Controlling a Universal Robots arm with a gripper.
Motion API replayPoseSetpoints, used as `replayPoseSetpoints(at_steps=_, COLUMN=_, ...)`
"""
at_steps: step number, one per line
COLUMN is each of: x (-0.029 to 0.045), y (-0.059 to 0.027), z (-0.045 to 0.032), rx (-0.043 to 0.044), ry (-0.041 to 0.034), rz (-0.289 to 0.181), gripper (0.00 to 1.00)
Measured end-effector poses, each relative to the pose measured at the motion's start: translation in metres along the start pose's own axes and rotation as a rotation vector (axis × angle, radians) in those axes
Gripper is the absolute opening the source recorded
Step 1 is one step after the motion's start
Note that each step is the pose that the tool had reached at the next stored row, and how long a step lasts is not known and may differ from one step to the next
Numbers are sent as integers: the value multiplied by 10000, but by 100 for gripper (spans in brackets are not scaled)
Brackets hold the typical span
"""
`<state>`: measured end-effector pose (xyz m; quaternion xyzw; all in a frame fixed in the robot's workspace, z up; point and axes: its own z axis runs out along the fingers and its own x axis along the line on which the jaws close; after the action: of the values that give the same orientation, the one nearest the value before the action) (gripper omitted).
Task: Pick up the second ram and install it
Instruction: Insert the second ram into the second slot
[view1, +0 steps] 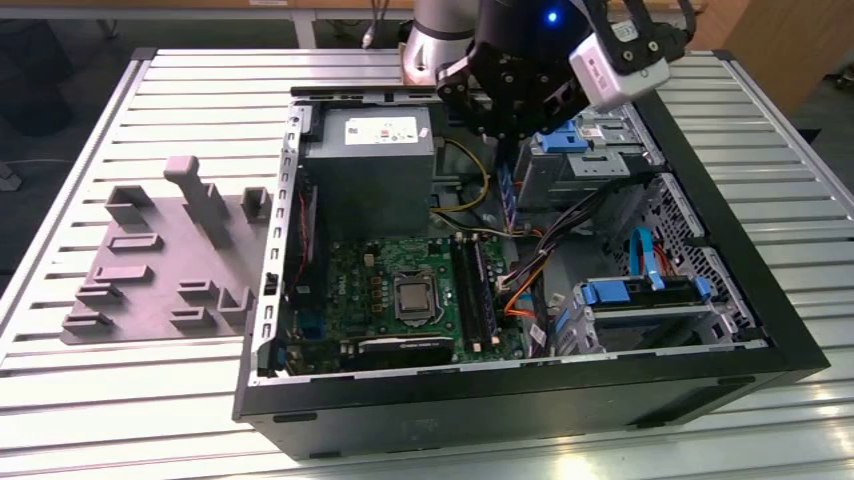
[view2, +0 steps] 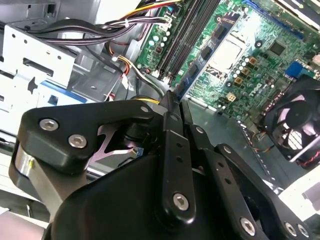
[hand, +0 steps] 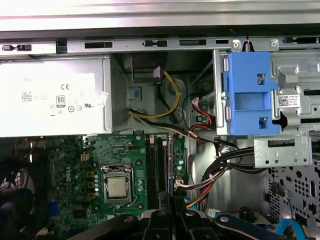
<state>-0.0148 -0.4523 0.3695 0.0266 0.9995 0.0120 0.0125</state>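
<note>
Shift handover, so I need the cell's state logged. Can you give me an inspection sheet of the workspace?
Surface: slatted metal table, carrying an open computer case.
Job's things: the second ram hangs on end over the motherboard, not yet seated.
Clutter: grey moulded tray beside the case, on the exterior view's left; another memory stick already sits in a slot.
Grippers: gripper above the case interior, jaws apparently closed on the second ram.
Cables: loose wire bundles lie close to the slots.
Surroundings: wooden panel beyond the table.
</note>
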Motion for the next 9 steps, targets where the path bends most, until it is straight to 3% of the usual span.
replayPoseSetpoints(at_steps=9, x=-5, y=-4, z=164, rx=-14, ry=23, rz=-642, gripper=14)
